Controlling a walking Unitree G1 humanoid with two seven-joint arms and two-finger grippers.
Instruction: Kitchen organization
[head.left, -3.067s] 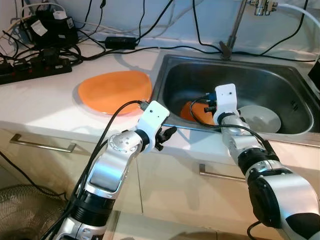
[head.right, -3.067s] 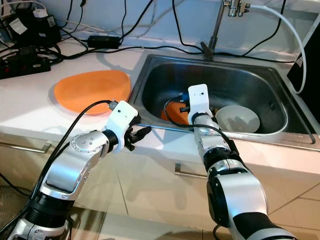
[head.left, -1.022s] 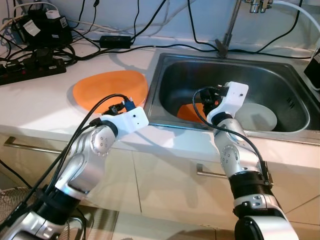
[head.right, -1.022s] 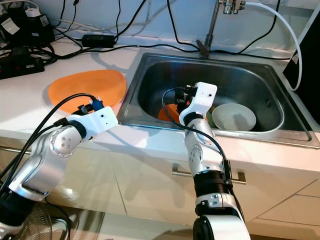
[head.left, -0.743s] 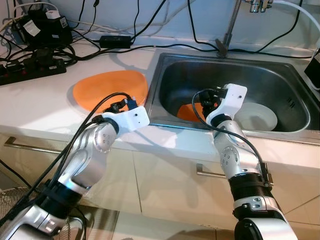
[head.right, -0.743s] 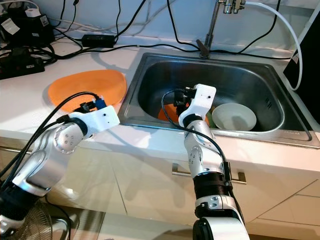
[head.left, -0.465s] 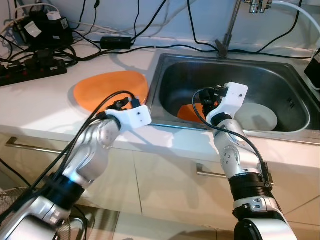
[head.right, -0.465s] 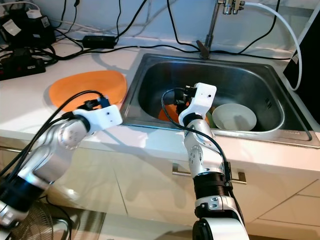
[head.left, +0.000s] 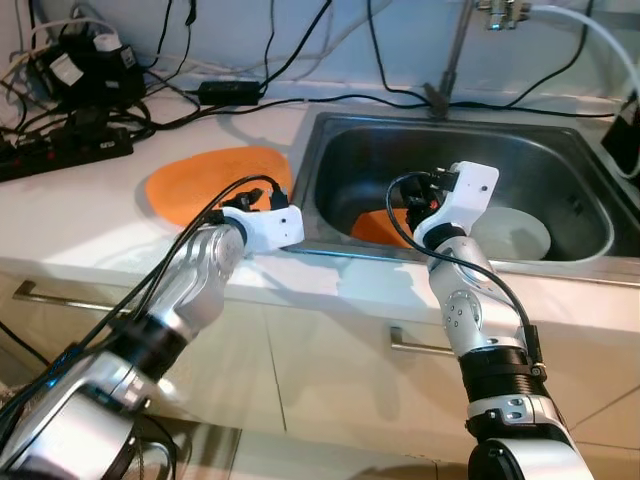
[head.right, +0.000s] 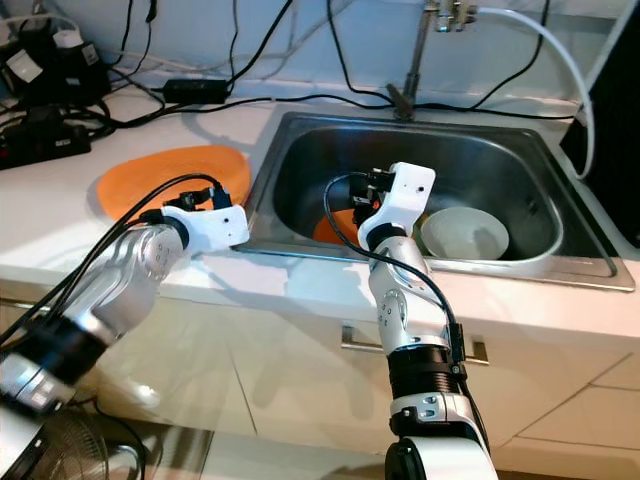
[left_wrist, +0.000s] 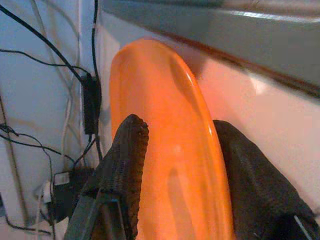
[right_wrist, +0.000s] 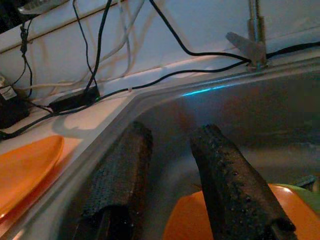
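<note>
An orange plate (head.left: 200, 185) lies flat on the white counter left of the sink (head.left: 520, 160). My left gripper (left_wrist: 177, 125) is at the plate's near right edge, open, with one finger (left_wrist: 127, 165) on each side of the rim. Its white wrist housing (head.left: 268, 227) hides the fingers in the head views. My right gripper (right_wrist: 172, 132) is held level and open above the sink with nothing between its fingers. Just below it lies a second orange dish (head.left: 383, 224). A white bowl (head.left: 515, 232) sits to the right of that dish.
A faucet (head.left: 455, 50) rises behind the sink. A power strip (head.left: 60, 150), adapters and black cables crowd the back left of the counter. A black object (head.left: 630, 140) stands at the far right. Drawer handles (head.left: 430, 345) run below the counter edge.
My left arm has moved from the counter's front edge to the orange plate's near edge. The right gripper has stayed over the dish in the sink.
</note>
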